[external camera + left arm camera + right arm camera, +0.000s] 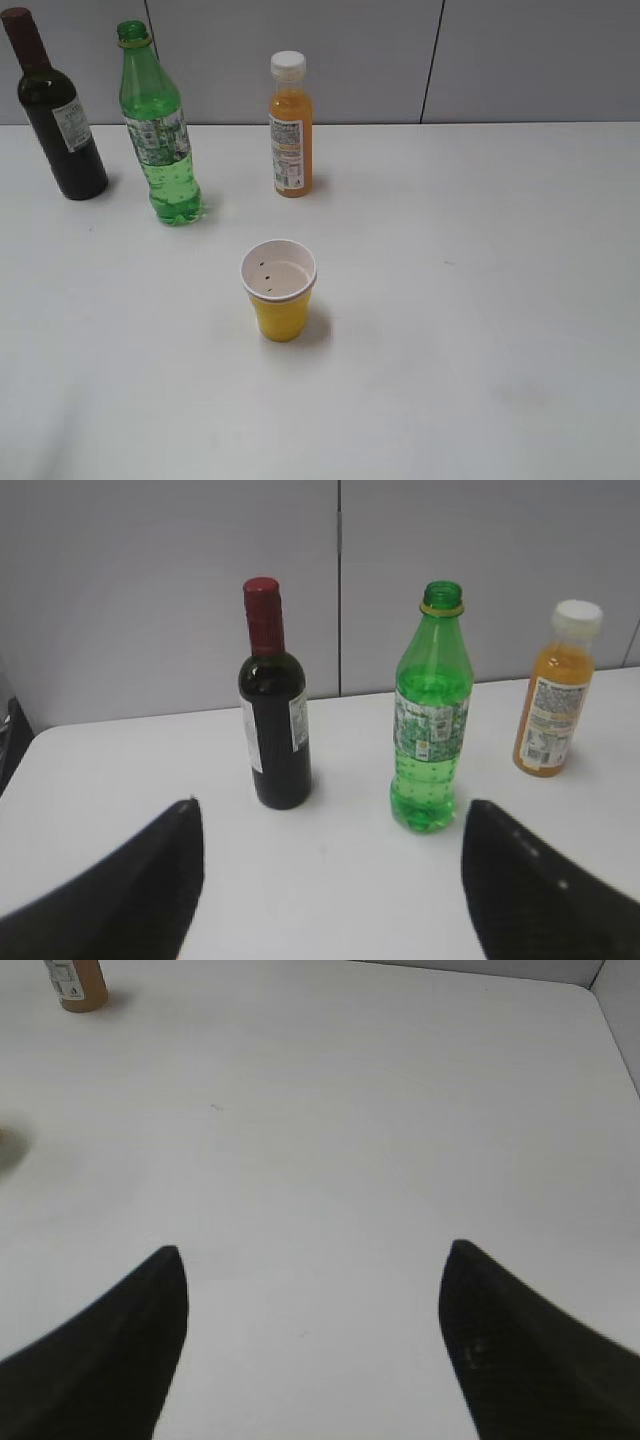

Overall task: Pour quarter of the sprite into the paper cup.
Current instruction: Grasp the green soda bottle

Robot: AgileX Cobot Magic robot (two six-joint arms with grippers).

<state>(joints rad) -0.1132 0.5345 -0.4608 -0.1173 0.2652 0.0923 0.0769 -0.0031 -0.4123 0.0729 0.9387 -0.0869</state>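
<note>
the left claw (330, 880) hangs wide apart with nothing in it, and the sprite (430, 715) stands upright straight ahead of it, a touch to its right, well apart from the fingers. the right claw (315, 1345) is spread wide too, over bare counter (400, 1110), holding nothing.

to do this step well, i'd say the left claw should go forward low and close around the sprite at the label band, keeping clear of the wine bottle (273, 715) that stands ahead to its left. the sprite seems to have no cap on, so any tilt on the way over would likely spill.

the sprite is clear green plastic, about two thirds full, with a pale patterned label and a yellowish ring at the neck. the paper cup (279, 290) doesn't show from either claw; seen from the room it stands upright, yellow with a white inside, nearer the front of the counter than the bottles, with the juice bottle (290, 130) behind it.
</note>
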